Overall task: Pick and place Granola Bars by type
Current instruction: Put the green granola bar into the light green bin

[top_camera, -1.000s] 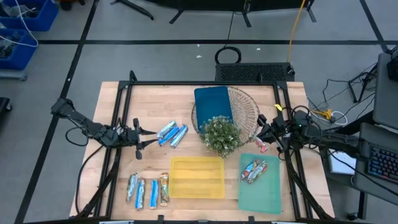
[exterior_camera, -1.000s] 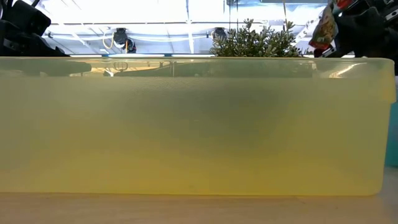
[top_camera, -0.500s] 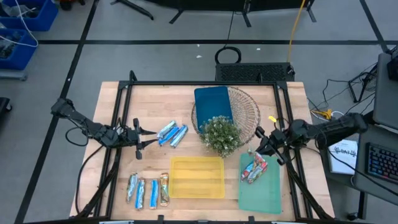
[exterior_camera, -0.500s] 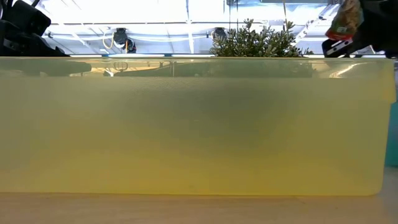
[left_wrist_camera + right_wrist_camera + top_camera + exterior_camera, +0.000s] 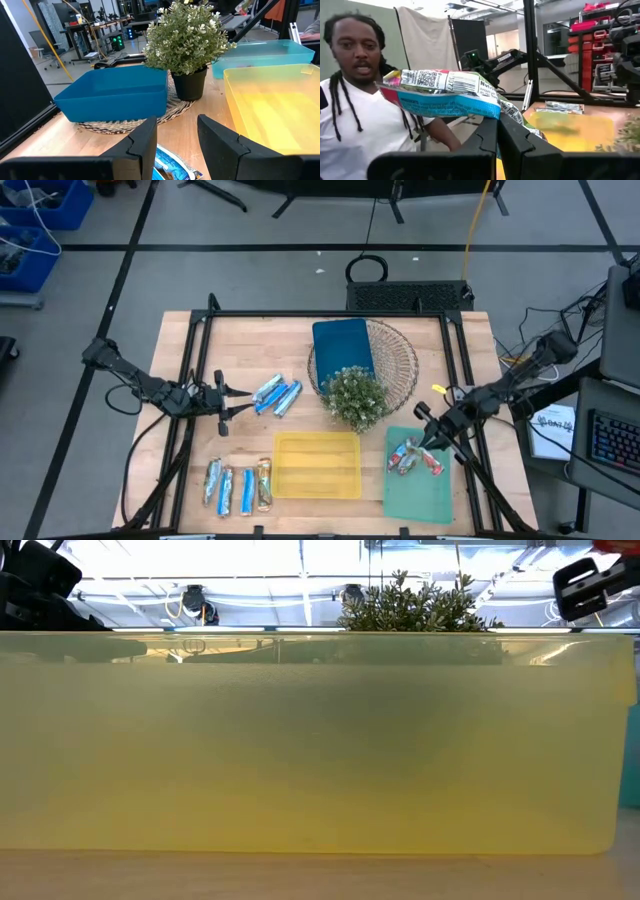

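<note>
Take the shallow yellow plastic tray (image 5: 317,464) at the table's near edge as your landmark. To its left, four shiny wrapped granola bars (image 5: 238,485) lie in a row on the wood. Up and left of it your left gripper (image 5: 228,402) waits with its fingers apart, and just beyond its tips three blue-silver wrapped bars (image 5: 277,393) lie side by side, between the gripper and the bushy green potted plant (image 5: 353,396).

To the tray's right, your right gripper (image 5: 428,442) hangs over the pale green flat tray (image 5: 424,498), fingers clamped on a red-and-silver wrapped bar (image 5: 445,94). More red-and-silver bars (image 5: 403,457) already lie in that green tray.

The risk, as I judge it: the pinch sits near the wrapper's edge, so the slick foil could slip or swing out early. Release too far out and the bar may land on the rim.
</note>
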